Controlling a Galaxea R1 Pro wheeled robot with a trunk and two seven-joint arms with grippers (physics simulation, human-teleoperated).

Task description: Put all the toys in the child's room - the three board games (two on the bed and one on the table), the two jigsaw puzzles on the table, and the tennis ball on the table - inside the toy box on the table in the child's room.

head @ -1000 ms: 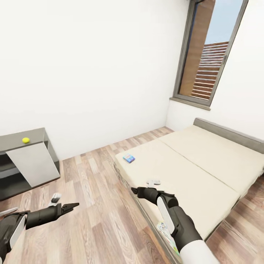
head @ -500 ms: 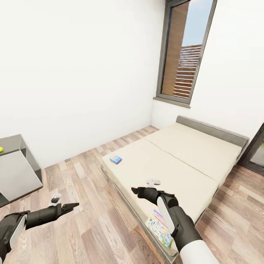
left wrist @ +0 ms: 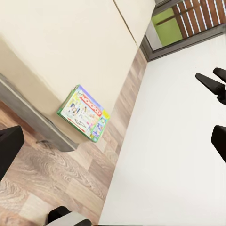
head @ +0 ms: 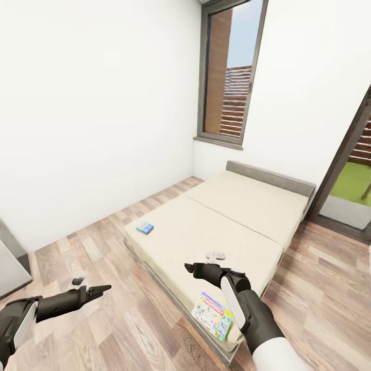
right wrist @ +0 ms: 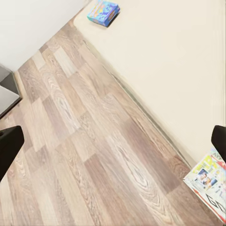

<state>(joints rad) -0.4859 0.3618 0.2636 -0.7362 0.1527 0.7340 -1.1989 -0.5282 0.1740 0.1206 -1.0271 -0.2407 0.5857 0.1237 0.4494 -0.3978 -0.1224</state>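
Over the floor [head: 134, 330] beside the bed [head: 242, 216], both arms reach forward, left gripper [head: 98, 291] and right gripper [head: 198, 269] wide, empty.

From my head view, my right forearm covers one corner of the Monopoly box [head: 210, 315]. The small blue-teal game [head: 145, 228] is too tiny to read. The dark cabinet [head: 11, 260] is cut off by the frame edge — my right wrist view clips the Monopoly box too.

bed [head: 242, 226]: matt beige cloth | floor [head: 129, 309]: wood planks (slight sheen) | Monopoly box [head: 211, 316]: printed cardboard
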